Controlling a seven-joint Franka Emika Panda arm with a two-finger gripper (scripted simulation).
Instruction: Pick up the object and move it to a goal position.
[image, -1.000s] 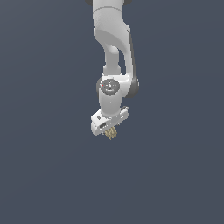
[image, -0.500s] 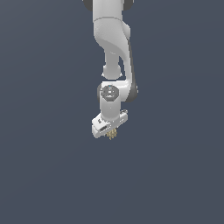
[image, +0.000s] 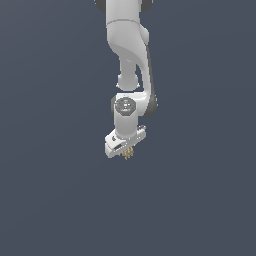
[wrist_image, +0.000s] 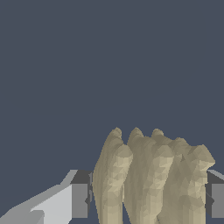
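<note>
The claw (image: 127, 151) is closed on the object (wrist_image: 148, 179). The object is held between the fingers (wrist_image: 79, 200), low in the frame, its spikes pointed away from the claw.

The exterior view stands well back, facing the arm (image: 131, 65) with the claw (image: 126, 151) mid-frame. The wrist view sits just behind the claw (wrist_image: 146, 199), with the object (wrist_image: 148, 179) low in view; both views share these.

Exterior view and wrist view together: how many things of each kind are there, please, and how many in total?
White robot arm with gripper: 1
Dark grey fingers: 2
Small tan-beige lumpy spiked object, held between the fingers: 1
Total: 4
</note>
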